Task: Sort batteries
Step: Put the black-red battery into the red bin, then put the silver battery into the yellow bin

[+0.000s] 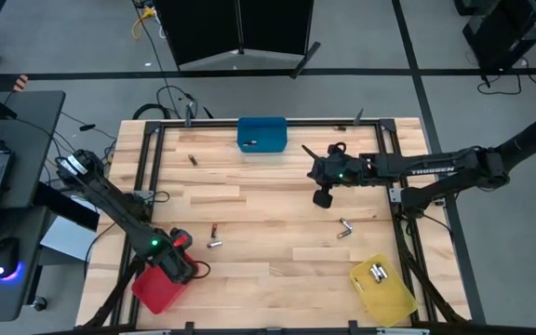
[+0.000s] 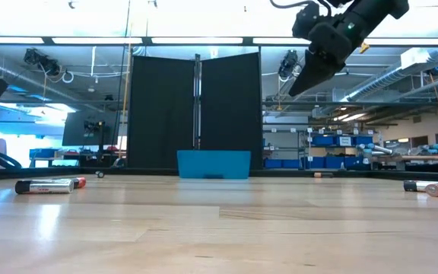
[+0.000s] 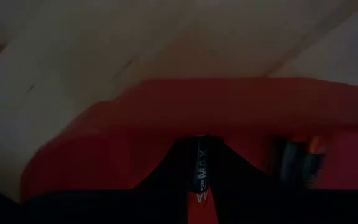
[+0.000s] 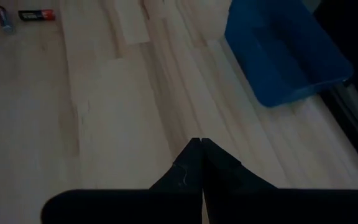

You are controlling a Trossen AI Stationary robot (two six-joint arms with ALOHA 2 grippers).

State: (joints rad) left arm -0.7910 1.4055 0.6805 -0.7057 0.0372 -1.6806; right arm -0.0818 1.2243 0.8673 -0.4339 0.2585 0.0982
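High view shows a small battery (image 3: 201,171) pinched between the left gripper's (image 1: 177,265) fingertips, held over the red bin (image 1: 159,290) at the near left corner of the wooden table (image 1: 268,209). From the left wrist, two more batteries (image 3: 300,160) lie inside that bin already. Just beyond the red bin, toward the table's middle, two loose batteries (image 1: 215,237) rest on the wood. Farther from the red bin, near the opposite side, another pair (image 1: 344,227) lies on the boards, and past them a yellow bin (image 1: 382,290) holds a few. At the far edge sit a blue bin (image 1: 261,133) and one stray battery (image 1: 192,159). The right gripper (image 1: 322,194) hangs high above the table, well away from the red bin, its fingers pressed together on nothing. My worry: the held battery sits near the bin's rim, so releasing now could bounce it off the wall and send it rolling.
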